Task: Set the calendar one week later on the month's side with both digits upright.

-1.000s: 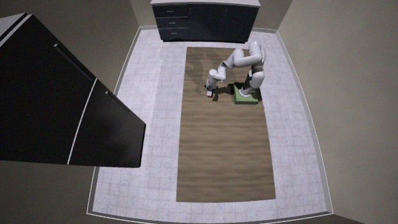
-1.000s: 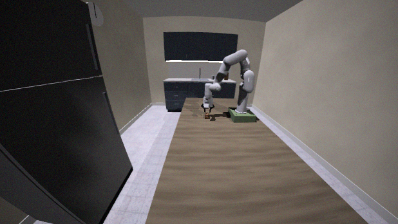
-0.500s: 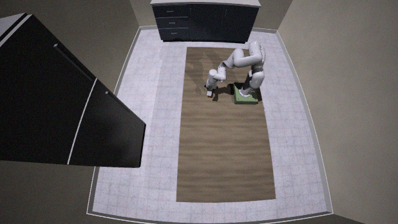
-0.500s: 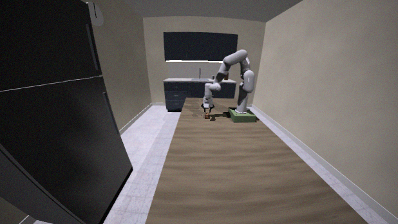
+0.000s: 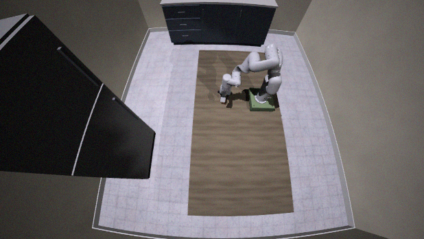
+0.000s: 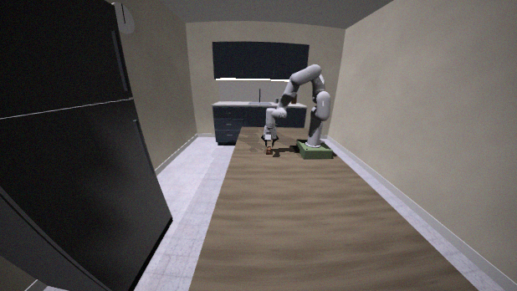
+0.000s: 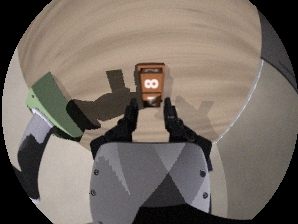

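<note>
- Calendar (image 6: pixel 268 151) (image 7: pixel 151 65): its orange-brown tray rests on the wooden table (image 5: pixel 240 154) (image 6: pixel 309 201) (image 7: pixel 210 35), below the gripper (image 5: pixel 224 97) (image 6: pixel 269 145) (image 7: pixel 150 104).
- One cube (image 7: pixel 151 83) shows a white 8 on the face toward the wrist camera.
- Another orange cube face (image 7: pixel 151 97) appears nearer the gripper, carrying a pale mark that is partly dark and too unclear to read.
- The gripper is about half open; its two black fingers stand on either side of the calendar's near end, with a visible gap and nothing held between them.
- Whether the cubes sit flat on the tray's floor cannot be told.
- The white arm (image 5: pixel 255 63) (image 6: pixel 307 74) reaches over from its green base (image 5: pixel 262 108) (image 6: pixel 318 155) (image 7: pixel 47 92), which stands apart from the calendar.
- In the top view, the calendar cannot be made out beneath the gripper.

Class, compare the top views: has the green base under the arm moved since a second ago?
No. The green base keeps its place at the table's right edge.
</note>
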